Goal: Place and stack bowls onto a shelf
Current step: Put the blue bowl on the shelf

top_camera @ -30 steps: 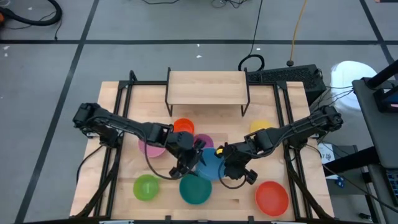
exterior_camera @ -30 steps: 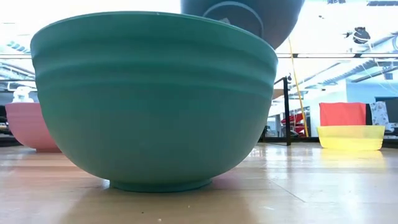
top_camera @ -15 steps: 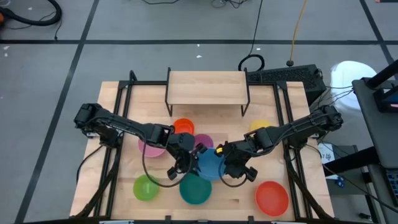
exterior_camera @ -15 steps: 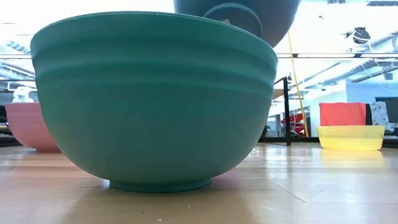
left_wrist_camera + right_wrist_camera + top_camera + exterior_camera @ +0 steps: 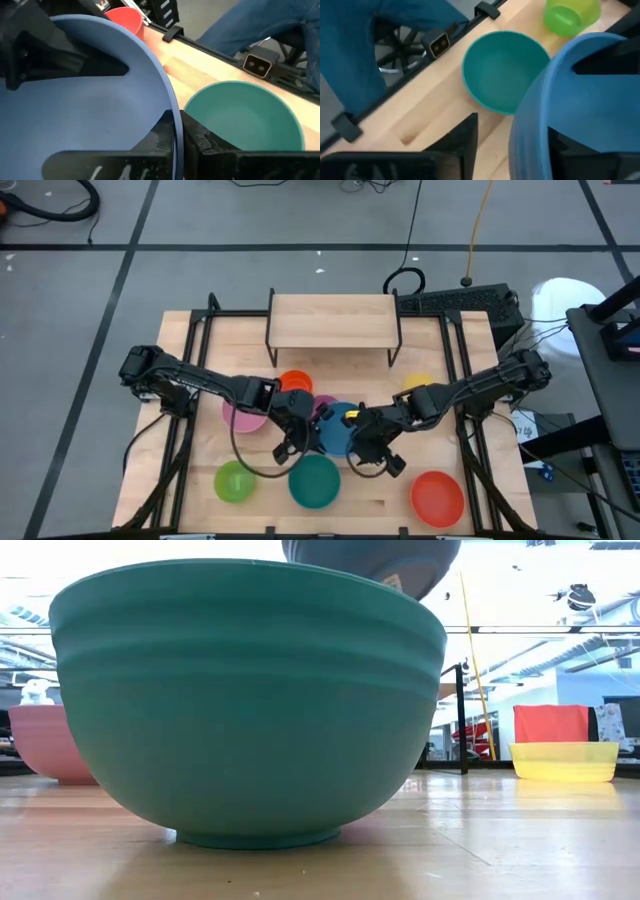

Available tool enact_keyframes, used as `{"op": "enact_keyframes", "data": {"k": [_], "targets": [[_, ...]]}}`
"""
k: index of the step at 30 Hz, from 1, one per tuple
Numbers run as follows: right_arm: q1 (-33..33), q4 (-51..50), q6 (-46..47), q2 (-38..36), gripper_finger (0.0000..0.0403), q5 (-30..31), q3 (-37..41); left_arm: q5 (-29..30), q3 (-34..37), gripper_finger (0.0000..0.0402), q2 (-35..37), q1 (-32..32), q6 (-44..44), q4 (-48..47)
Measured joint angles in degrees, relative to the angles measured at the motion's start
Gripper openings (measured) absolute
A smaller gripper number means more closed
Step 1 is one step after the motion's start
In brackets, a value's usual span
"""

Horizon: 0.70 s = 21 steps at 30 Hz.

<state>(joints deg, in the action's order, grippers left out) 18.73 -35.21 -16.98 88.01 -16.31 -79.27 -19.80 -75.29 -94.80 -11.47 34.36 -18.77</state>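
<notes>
Both grippers sat at the blue bowl [image 5: 338,432] mid-table, left gripper [image 5: 176,131] clamped on its rim, right gripper [image 5: 512,145] straddling the far rim with fingers apart, looked like a handoff so the left could reach the shelf [image 5: 333,319].

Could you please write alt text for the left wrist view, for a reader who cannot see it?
The left hand is shut on the rim of the blue bowl, which fills most of the view. Past it, the teal bowl sits empty on the wooden table, with the red bowl farther off.
</notes>
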Motion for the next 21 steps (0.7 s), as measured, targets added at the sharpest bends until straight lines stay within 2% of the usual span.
{"op": "enact_keyframes", "data": {"k": [2,7,12,15,21], "targets": [[0.0,1.7,2.7,0.0,0.015,1.4,0.0,0.6,0.0,0.0007,0.0,0.3,-0.3,-0.3],[0.2,9.4,8.9,-1.3,0.0186,12.1,0.1,1.5,0.0,0.0013,0.0,0.2,1.3,-0.5],[-0.4,12.2,8.8,-4.3,0.0214,13.5,0.0,1.3,0.0,0.0006,-0.1,0.0,0.9,-0.9],[-0.5,13.7,10.6,-6.7,0.0221,15.0,0.0,3.2,0.0,0.0011,0.0,0.0,0.4,-1.0],[1.4,11.4,13.6,-12.0,0.0217,24.5,1.1,5.4,0.0,0.0009,0.0,0.7,0.2,-3.8]]}}
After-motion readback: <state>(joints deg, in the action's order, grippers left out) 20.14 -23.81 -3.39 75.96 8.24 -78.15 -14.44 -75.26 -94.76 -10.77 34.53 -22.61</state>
